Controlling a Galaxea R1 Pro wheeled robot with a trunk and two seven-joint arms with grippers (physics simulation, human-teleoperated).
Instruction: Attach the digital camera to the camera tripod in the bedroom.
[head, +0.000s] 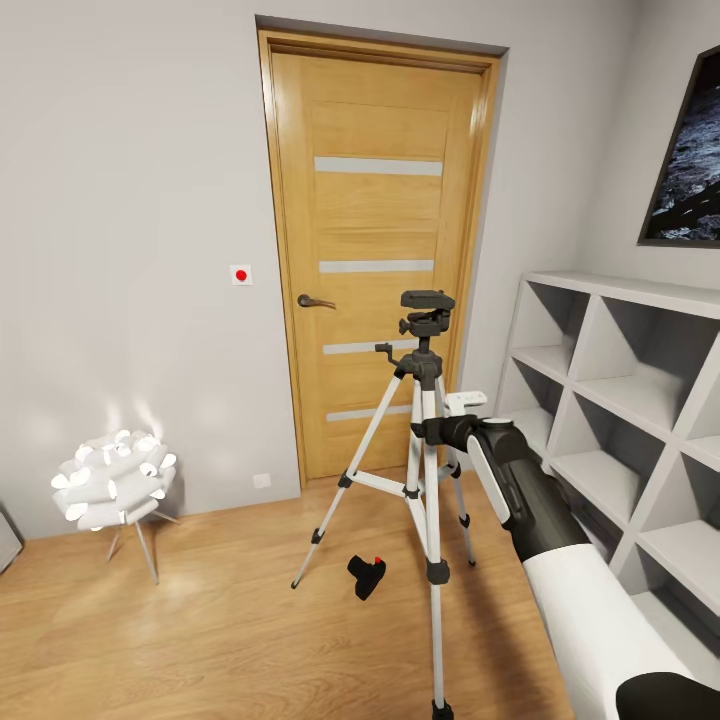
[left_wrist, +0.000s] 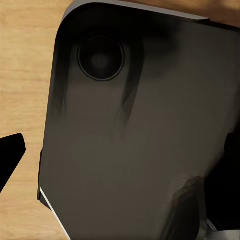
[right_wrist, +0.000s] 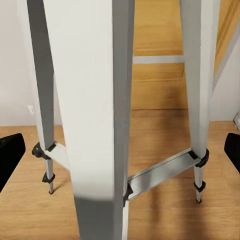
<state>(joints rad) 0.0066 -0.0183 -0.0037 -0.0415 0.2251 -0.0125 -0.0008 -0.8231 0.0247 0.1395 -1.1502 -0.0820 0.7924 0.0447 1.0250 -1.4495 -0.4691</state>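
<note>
**Op 1:** Nearest my head camera is the white-and-black right arm (head: 560, 540), reaching forward to the tall silver-legged camera tripod with black joints and head (head: 425, 440). What do you get from the wrists?

**Op 2:** On the right wrist view, the tripod's near leg (right_wrist: 95, 100) stands just ahead of the right gripper (right_wrist: 120, 155). I see its 2 black fingertips (right_wrist: 10, 155) spread wide, 1 at each edge, gripping nothing. 2 more legs and the silver cross braces (right_wrist: 160, 175) sit behind.

**Op 1:** And the left side?

**Op 2:** A dark rounded panel with a round recess (left_wrist: 135, 130) sits close to the lens over wood floor. 2 black fingertips show, 1 at each edge; those jaws stand open.

**Op 1:** Where is the small black boxy digital camera with the red dot (head: 367, 575)?

**Op 2:** Lying on the wooden floor (head: 200, 640) between the tripod's spread legs, apart from both grippers. The tripod head carries nothing.

**Op 1:** Behind the tripod is the closed oak door with 4 pale strips (head: 375, 260). Left of the tripod stands the white flower-shaped lamp on thin legs (head: 112, 480); right of it, the white cubby shelf (head: 640, 420).
</note>
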